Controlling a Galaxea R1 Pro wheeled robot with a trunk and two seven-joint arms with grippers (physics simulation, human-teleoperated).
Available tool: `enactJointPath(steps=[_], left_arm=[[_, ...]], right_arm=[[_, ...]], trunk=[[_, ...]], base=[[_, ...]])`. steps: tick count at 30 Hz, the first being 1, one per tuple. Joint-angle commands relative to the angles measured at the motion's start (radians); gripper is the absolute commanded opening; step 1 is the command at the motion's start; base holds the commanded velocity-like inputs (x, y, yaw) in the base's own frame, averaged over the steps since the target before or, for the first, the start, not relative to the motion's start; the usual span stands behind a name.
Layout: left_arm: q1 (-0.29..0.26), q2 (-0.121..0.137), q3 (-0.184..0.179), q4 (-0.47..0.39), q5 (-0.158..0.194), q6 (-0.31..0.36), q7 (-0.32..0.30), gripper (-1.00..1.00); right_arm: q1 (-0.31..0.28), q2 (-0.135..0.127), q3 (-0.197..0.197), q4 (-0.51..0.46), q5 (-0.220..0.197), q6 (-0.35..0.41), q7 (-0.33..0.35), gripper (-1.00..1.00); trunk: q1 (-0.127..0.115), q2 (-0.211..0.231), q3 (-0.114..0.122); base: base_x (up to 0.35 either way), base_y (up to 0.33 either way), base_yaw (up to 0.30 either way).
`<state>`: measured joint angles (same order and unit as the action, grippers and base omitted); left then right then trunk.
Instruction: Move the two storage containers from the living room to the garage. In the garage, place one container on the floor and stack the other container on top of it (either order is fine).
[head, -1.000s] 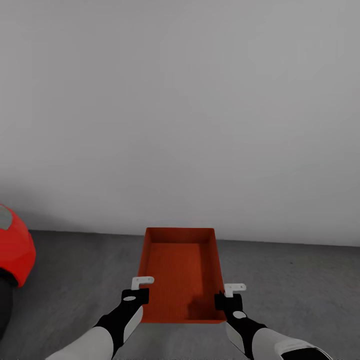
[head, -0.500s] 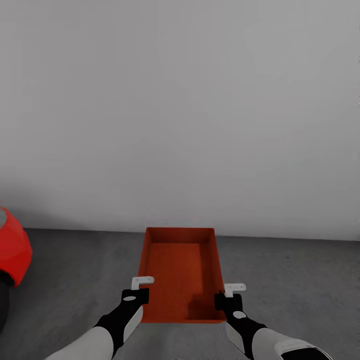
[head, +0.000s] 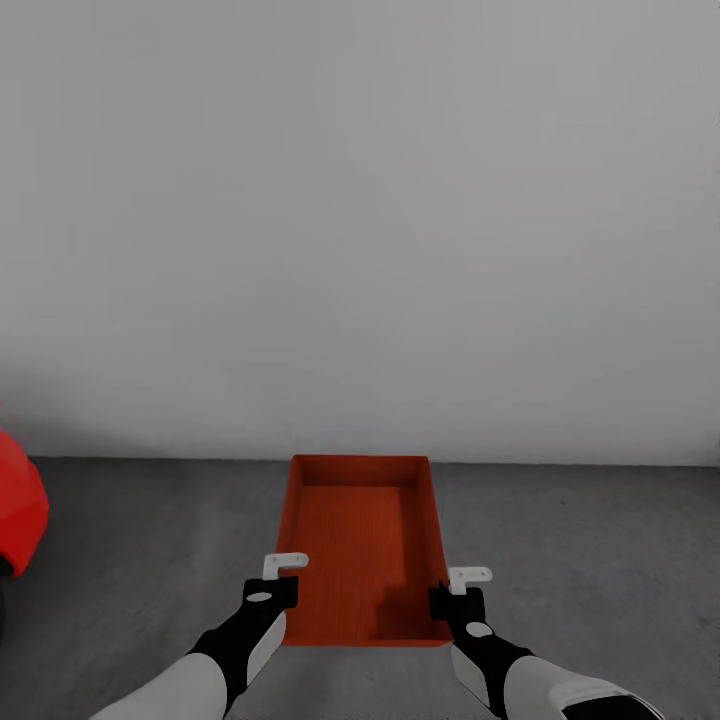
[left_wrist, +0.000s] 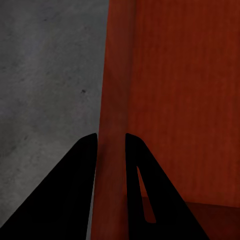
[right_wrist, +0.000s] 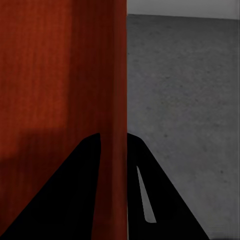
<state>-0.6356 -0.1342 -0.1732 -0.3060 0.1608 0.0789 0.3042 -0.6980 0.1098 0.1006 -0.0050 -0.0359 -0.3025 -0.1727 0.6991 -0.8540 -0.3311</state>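
**Both claws clamped on one red-orange box in the garage**

Here is the storage container (head: 362, 545), a lidless red-orange box, held out in front of the robot with its long sides running away from the camera. It sits centred in the head view, above the dark grey concrete floor (head: 590, 560), its far end pointing toward the plain white wall (head: 360, 220). Whether the bottom touches the concrete cannot be told from these angles.

The left claw (head: 282, 572) is on the box's left side wall, close to the near corner. In the left wrist view the two black fingers (left_wrist: 75, 190) straddle that wall, one outside over the concrete and one inside the box, pressed right against the red-orange panel (left_wrist: 112, 150). It is closed down to the wall's thickness and gripping it.

The right claw (head: 462, 582) mirrors it on the right side wall, again near the near corner. The right wrist view shows the same pinch: black fingers (right_wrist: 160, 195) either side of the upright wall (right_wrist: 112, 125), the box interior on one side, grey floor on the other.

Far left in the head view, a rounded piece of the red car (head: 18, 515) pokes into frame, standing on the concrete, well apart from the box. The inside of the container is bare, with a shadow in its near right corner.
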Motion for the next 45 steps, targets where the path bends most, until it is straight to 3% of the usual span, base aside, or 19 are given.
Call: enactJointPath(steps=[1,45], left_arm=[[-0.001,0.001,0.069,-0.005,-0.004,-0.032,0.015,-1.0],[-0.001,0.001,0.069,-0.005,-0.004,-0.031,0.015,-1.0]], right_arm=[[0.0,0.001,-0.058,0.0,0.013,0.001,0.007,-1.0],[0.0,0.001,-0.058,0.0,0.013,0.002,0.007,-1.0]], trunk=[[0.0,-0.001,-0.003],[0.0,-0.001,-0.074]], base=[[0.0,0.0,-0.074],[0.0,0.0,-0.012]])
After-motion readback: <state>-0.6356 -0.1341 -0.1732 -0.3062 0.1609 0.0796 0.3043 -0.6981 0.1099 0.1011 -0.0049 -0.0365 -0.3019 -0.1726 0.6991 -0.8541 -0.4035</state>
